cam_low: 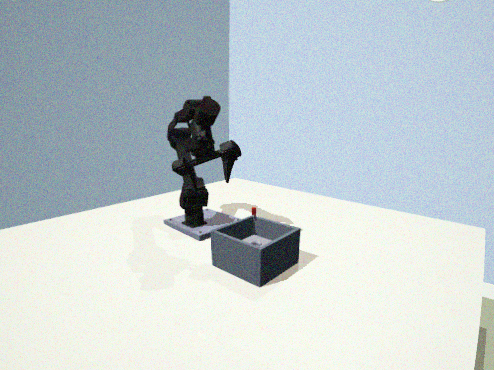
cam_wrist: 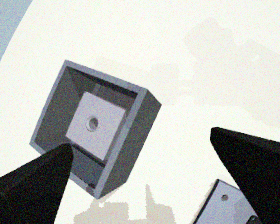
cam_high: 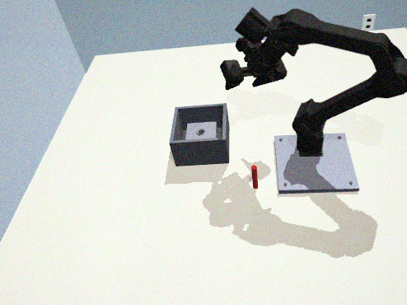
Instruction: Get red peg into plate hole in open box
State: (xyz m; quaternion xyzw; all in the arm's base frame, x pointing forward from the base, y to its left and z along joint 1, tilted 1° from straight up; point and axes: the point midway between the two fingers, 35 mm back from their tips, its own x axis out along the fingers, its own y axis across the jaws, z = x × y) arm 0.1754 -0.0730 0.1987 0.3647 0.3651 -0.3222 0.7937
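Note:
The red peg (cam_high: 254, 177) (cam_low: 254, 211) stands upright on the table between the box and the robot's base; it is not visible in the wrist view. The dark grey open box (cam_high: 199, 153) (cam_low: 235, 256) (cam_wrist: 137, 137) stands on the table. On its bottom lies the light plate (cam_high: 209, 126) (cam_wrist: 102, 105) with a round hole (cam_high: 200, 132) (cam_wrist: 93, 124), which is empty. My gripper (cam_high: 240, 87) (cam_low: 212, 185) (cam_wrist: 142, 142) is wide open with nothing between the fingers. It hangs high above the table, behind the box and the peg in the top view.
The robot's base plate (cam_high: 338, 168) (cam_low: 175, 222) (cam_wrist: 214, 206) lies to the right of the peg in the top view. The box walls rise around the plate with the hole. The arm's shadow falls on the table around the peg.

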